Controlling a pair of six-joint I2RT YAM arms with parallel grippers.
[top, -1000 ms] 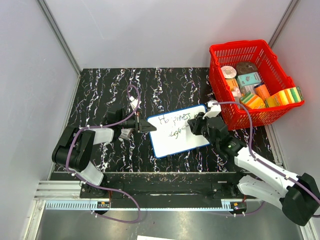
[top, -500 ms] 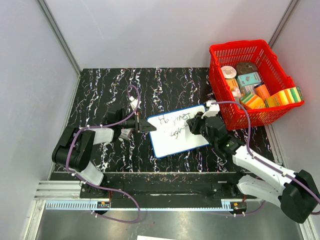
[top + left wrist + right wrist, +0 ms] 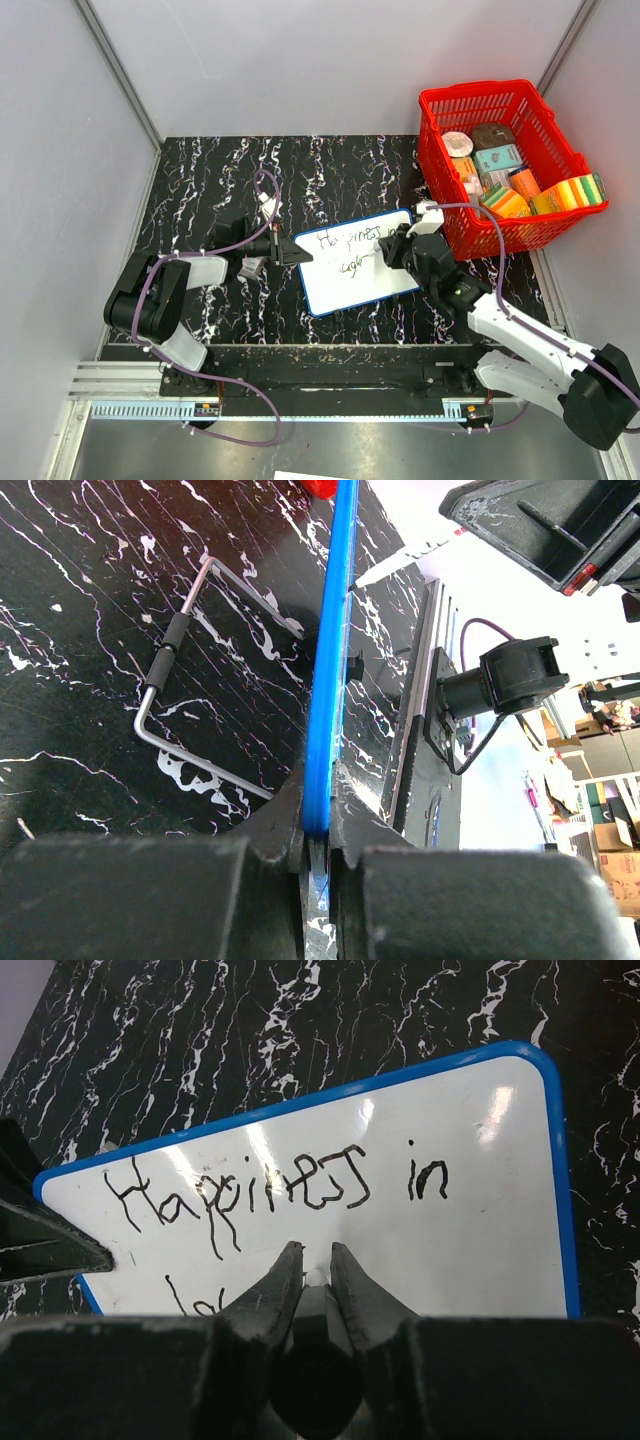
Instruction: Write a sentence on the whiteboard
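Left tool (image 3: 291, 251) first: it's clamped hard on the left edge of the whiteboard (image 3: 352, 287). The left wrist view shows it plainly, with the tool (image 3: 315, 842) pinching the thin blue rim of the whiteboard (image 3: 329, 660) between its two dark fingers (image 3: 262, 852), no gap either side. The board stands propped at a slant on the black, white-veined bench (image 3: 215, 180), skewed so its right end sits farther back, close beside the red basket (image 3: 478, 97) at the right rear. The basket is packed with small boxes and tubs.

Over on the right, the right tool (image 3: 384, 254) is down over the middle of the board. Its camera shows the tool (image 3: 315, 1268) with its fingers (image 3: 272, 1290) drawn in tight on a white marker (image 3: 314, 1358). The fingers hide the tip, so I can't tell whether it touches the white surface.

The sentence (image 3: 280, 1185) is there on the whiteboard (image 3: 490, 1220): the top line reads "Happiness in", in thin dark strokes. A second line starts beneath it, near the left, mostly covered by the tool. From above, the sentence (image 3: 346, 240) is two short lines on the far half of the board.

A bent metal wire (image 3: 168, 670) with a dark sleeve props the board up from behind.
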